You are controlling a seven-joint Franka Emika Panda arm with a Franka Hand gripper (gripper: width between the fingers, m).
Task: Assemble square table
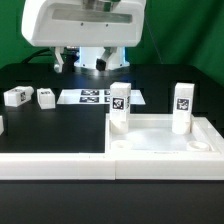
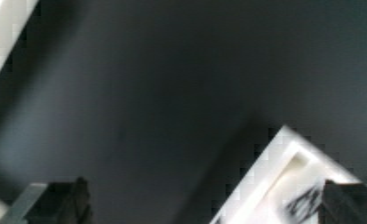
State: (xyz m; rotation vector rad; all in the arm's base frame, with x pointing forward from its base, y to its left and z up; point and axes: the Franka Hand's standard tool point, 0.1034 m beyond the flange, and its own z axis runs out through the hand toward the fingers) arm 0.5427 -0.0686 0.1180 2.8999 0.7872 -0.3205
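One rail [image 1: 55,165] in front, one tabletop [image 1: 160,142] touching it on the exterior view's right, two legs [image 1: 120,104] [image 1: 183,106] upright on it, two more legs [image 1: 17,96] [image 1: 45,96] lying loose at the left, one marker board [image 1: 95,97], one gripper [image 2: 198,203] beyond, spread wide, holding nothing.

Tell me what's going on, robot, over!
Fingers open, empty. Two standing legs on tabletop. Two loose legs lying beside marker board. Nothing blocking them.

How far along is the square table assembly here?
Done: two white tag-marked block legs stand upright on the white plastic square tabletop. In hand: nothing; the gripper is open and empty over the black table. Left: at least two loose legs lie at the exterior view's left.
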